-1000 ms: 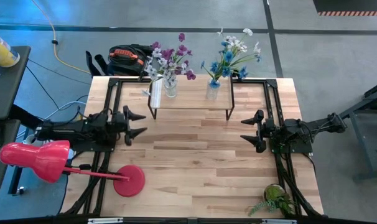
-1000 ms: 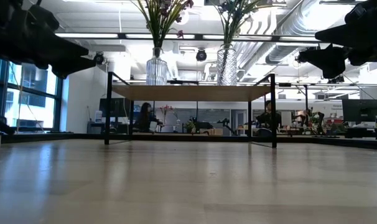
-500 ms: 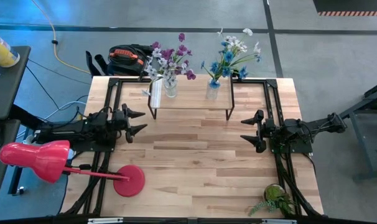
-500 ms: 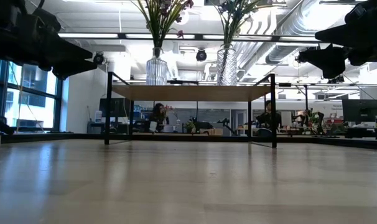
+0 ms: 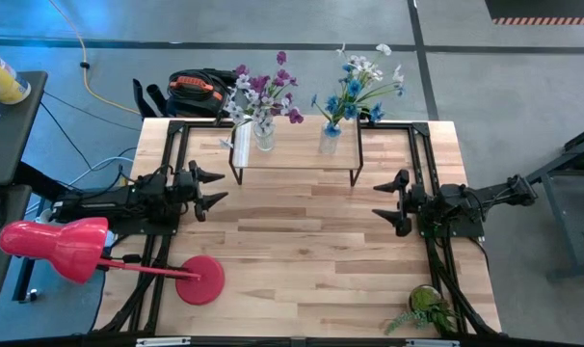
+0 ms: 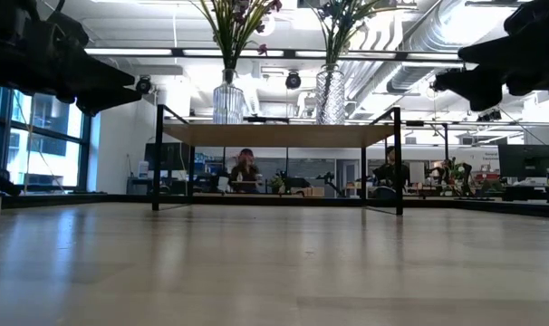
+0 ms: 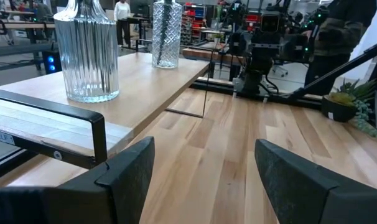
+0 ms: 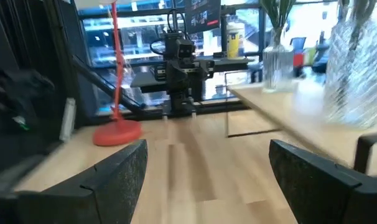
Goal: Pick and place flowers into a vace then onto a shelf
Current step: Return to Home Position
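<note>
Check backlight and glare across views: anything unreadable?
Low view: windows and ceiling lights backlight the left claw and right claw into plain silhouettes; tabletop shows sheen. High view: even light, flowers and shelf readable.

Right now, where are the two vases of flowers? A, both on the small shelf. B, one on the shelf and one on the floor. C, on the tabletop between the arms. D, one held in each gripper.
A: the purple-flower vase and the blue-flower vase both stand on the shelf, while the left gripper and right gripper are open and empty.
</note>
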Motion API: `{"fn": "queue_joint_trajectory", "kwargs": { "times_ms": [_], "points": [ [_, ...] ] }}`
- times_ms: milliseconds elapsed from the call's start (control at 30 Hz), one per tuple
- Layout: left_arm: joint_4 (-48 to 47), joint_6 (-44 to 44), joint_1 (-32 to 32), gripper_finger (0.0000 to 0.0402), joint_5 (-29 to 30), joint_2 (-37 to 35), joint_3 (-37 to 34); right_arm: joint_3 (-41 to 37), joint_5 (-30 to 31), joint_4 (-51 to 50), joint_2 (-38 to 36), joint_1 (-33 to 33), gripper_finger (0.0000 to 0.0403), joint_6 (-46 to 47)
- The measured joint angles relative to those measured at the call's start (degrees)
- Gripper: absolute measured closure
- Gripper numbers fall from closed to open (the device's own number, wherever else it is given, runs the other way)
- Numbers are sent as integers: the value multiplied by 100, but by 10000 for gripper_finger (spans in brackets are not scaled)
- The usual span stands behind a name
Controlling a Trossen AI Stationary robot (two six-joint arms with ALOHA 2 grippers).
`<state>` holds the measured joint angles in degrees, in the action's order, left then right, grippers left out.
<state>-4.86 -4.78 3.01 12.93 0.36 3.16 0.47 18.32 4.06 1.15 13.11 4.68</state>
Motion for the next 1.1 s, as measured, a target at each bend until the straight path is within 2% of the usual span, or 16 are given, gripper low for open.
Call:
{"fn": "queue_joint_trajectory", "kwargs": {
  "times_ms": [267, 533, 867, 933, 1033, 1100],
  "points": [
    [0, 0, 0, 92, 5, 0, 0, 0, 324, 146, 2, 1, 77, -1404],
    [0, -2, 0, 92, 7, 0, 0, 0, 305, 118, 2, 1, 77, -1071],
    [0, -2, 0, 92, 7, -1, 0, 0, 336, 68, -99, 132, 77, -1100],
    [2, -2, 0, 92, 7, 0, 0, 0, -5, 15, -84, 84, 77, -1104],
    [2, -2, 0, 92, 7, -2, 0, 0, -952, -131, -96, -156, 77, -1110],
    [2, -2, 0, 92, 7, 0, 0, 0, -1351, -185, -96, -344, 77, -1101]
  ]
}}
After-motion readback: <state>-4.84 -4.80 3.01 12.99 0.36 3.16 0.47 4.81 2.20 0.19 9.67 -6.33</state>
